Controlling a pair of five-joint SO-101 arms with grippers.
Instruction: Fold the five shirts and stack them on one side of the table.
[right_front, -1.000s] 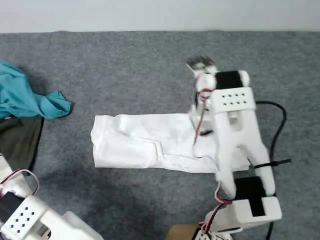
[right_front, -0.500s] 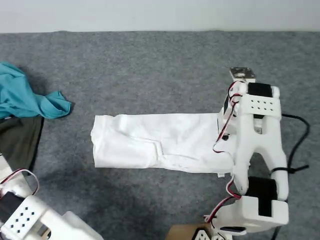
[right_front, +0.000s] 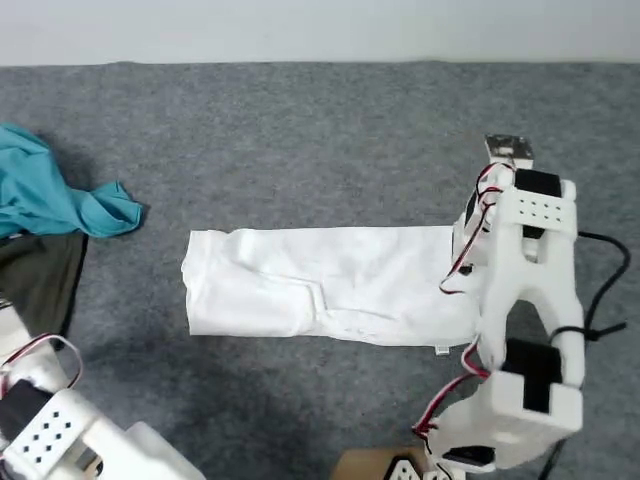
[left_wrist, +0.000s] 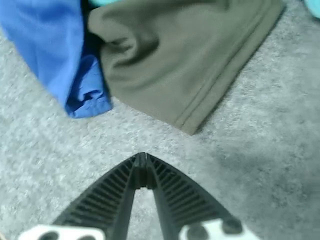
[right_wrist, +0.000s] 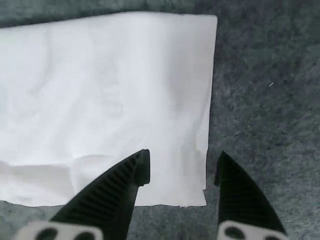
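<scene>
A white shirt lies flat as a long folded strip in the middle of the grey table. The right arm stands over its right end. In the right wrist view my right gripper is open above the white shirt, its fingertips straddling the shirt's edge near a corner. A teal shirt and a dark olive shirt are piled at the left edge. My left gripper is shut, low over the carpet next to the olive shirt and a blue shirt.
The left arm's white base sits at the lower left corner. A brown cardboard piece shows at the bottom edge. A black cable loops at the right. Bare grey carpet stretches behind the white shirt.
The right arm has swung to the right, from over the shirt's right part to its right end. The shirt and the left arm have stayed in place.
</scene>
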